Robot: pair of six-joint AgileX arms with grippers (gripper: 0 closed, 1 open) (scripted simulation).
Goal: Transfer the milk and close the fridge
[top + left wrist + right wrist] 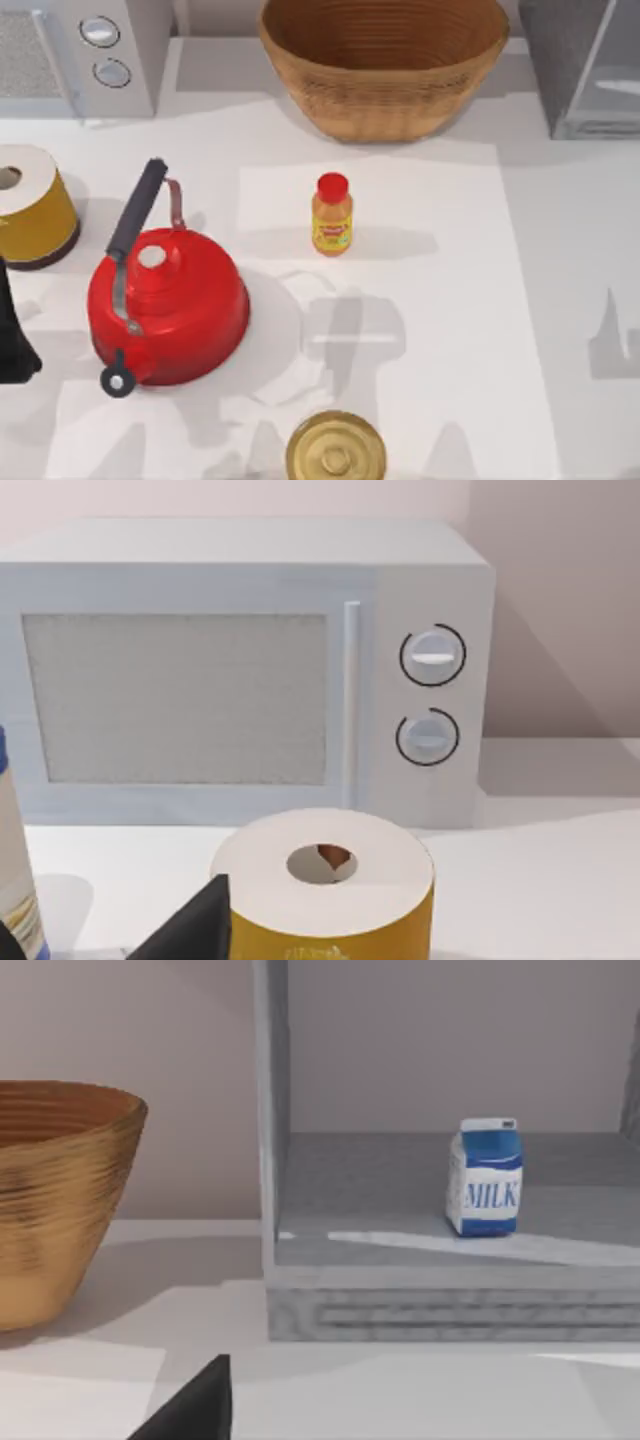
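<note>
Left gripper sits low at the table's left edge, just in front of a yellow roll with a white top; whether it is apart or together I cannot tell. Behind the roll stands a grey microwave with two round knobs. Beside the left arm is a red kettle with a dark handle. Near the middle an orange bottle stands upright, a round brass lid near the front edge, a wicker basket at the back. Far right, the fridge is open, and the milk stands upright on its grey floor. The right gripper faces it from well back; open or closed, I cannot tell.
</note>
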